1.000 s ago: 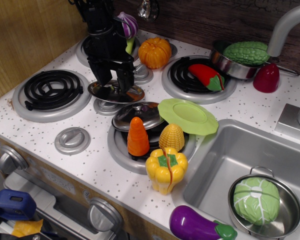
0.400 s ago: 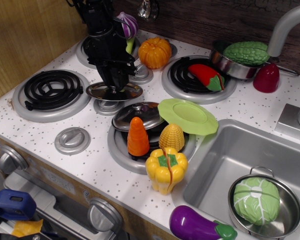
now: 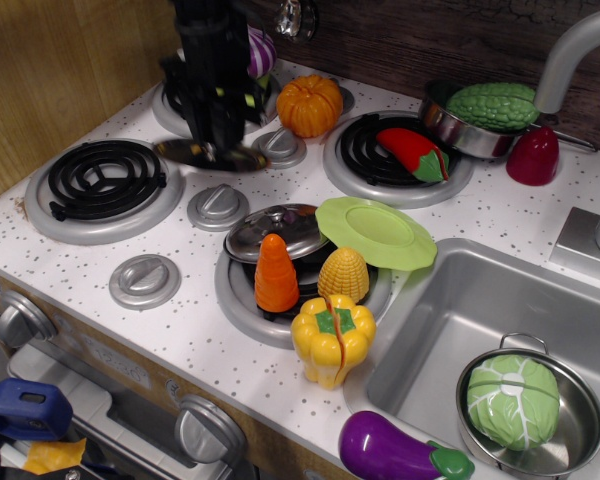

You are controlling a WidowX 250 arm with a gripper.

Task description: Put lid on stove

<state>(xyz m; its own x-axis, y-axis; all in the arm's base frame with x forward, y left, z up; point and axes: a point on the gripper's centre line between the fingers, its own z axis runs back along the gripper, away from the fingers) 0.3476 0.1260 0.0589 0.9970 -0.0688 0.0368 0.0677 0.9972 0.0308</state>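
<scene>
Now the gripper (image 3: 212, 148), pinched on the knob of the lid (image 3: 209, 154), holds it above the stove (image 3: 100, 265) between the left burners, so lowering onto a coil seems next.

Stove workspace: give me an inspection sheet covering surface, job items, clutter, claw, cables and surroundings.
Surface: white speckled stove with coil burners and grey knobs; steel sink at right.
Job items: flat steel lid held up level by its knob, above the counter between the left burner and a rear knob.
Clutter: domed lid, carrot and corn on the front burner; green plate, yellow pepper, pumpkin, red chilli, eggplant, cabbage in a pot.
Claw: black claw shut on the lid's knob.
Cables: nothing seen.
Surroundings: wood panel at left, dark wall behind, faucet at right.
</scene>
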